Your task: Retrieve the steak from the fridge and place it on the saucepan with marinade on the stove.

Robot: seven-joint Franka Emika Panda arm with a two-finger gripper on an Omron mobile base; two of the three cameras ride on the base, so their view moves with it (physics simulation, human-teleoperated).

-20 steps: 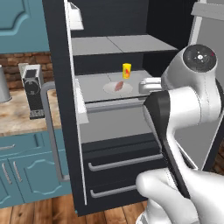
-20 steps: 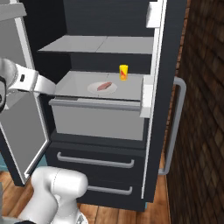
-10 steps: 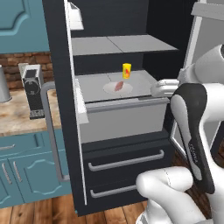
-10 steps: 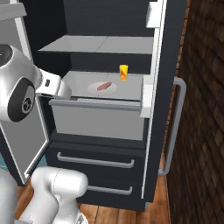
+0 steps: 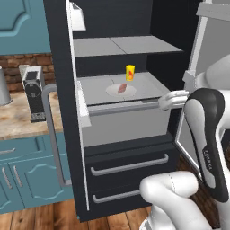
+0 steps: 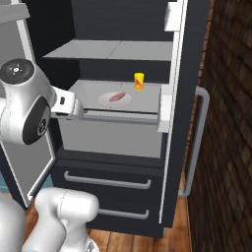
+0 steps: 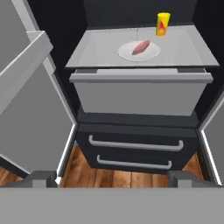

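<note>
The fridge (image 5: pixel 60 67) stands with both doors open. On its middle grey shelf the steak (image 5: pixel 122 88) (image 6: pixel 117 97) (image 7: pixel 141 47) lies on a white plate (image 7: pixel 124 54), a small reddish-pink slab. My gripper (image 7: pixel 113 179) is open with nothing between its fingertips (image 7: pixel 43 177), and it looks at the shelf from in front and slightly above. In the left base view my hand (image 5: pixel 173 99) hovers at the shelf's front right corner, short of the steak. The saucepan and the stove are out of view.
A small yellow carton (image 5: pixel 130 72) (image 7: pixel 162 24) stands behind the plate. Below the shelf are a grey bin front (image 7: pixel 138 98) and two drawers (image 7: pixel 135 144). Open doors (image 6: pixel 174 98) flank the hand. A coffee machine (image 5: pixel 32 92) sits on the left counter; a brick wall (image 6: pixel 226 123) is right.
The arm has folded: its elbow swung up and to the side while the hand drew slightly back and down at the shelf's front. The steak has not moved, and the jaws stayed open.
</note>
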